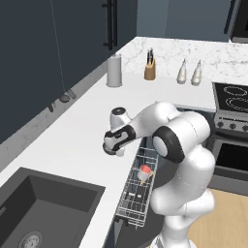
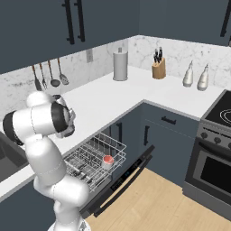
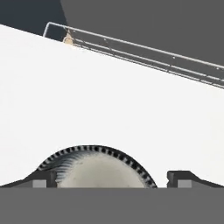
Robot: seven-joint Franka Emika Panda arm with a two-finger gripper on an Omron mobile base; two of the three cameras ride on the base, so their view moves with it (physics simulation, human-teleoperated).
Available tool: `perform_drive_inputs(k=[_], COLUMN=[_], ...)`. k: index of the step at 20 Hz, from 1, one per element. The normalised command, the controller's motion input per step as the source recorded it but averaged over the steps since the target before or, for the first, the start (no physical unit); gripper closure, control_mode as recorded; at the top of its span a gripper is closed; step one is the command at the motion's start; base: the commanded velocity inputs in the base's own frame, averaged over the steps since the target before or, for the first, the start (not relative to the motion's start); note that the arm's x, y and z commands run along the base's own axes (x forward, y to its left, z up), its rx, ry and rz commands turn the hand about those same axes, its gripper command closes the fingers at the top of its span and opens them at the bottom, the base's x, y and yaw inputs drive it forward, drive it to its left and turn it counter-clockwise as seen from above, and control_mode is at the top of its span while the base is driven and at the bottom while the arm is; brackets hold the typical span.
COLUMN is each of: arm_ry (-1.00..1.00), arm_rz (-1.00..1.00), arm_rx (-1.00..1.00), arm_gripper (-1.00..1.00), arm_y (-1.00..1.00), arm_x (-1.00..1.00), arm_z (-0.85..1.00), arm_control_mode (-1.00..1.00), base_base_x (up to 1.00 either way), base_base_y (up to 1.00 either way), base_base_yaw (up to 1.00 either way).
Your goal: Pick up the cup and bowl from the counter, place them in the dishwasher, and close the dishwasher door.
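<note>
In the hand view the gripper (image 3: pixel 112 177) stands wide open at the bottom of the frame, one dark fingertip (image 3: pixel 41 178) at lower left and the other at lower right. The bowl (image 3: pixel 98 168) lies between them, its ribbed dark rim and pale speckled inside arching up at bottom centre. No finger touches it as far as can be seen. It sits on the white counter (image 3: pixel 109 100), which fills the middle of the frame. Beyond the counter's edge, a white wire rack (image 3: pixel 144 51) runs across the upper part.

In the left base view the hand hangs just left of centre, over the counter's front edge. Right of it and lower, the cup (image 1: pixel 144 172) sits red in the pulled-out rack. In the right base view the cup shows at centre in the rack, above the dishwasher door (image 2: pixel 124 180), which lies dropped open at lower centre.
</note>
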Motion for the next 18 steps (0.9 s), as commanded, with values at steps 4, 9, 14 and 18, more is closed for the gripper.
perform_drive_inputs(k=[4,9,14,18], arm_ry=[0.11,0.14,0.07,-0.01], arm_rz=[-0.11,-0.12,-0.03,0.08], arm_rx=[-0.05,-0.01,0.00,0.00], arm_gripper=[-1.00,-1.00,-1.00,-1.00], arm_y=[0.34,0.21,0.03,0.09], arm_x=[0.17,0.01,0.00,-0.32], arm_z=[-0.24,-0.34,-0.45,-0.34], arm_control_mode=[-1.00,-1.00,-1.00,-1.00], base_base_x=[0.00,0.00,0.00,0.00], base_base_y=[0.00,0.00,0.00,0.00], base_base_yaw=[0.00,0.00,0.00,0.00])
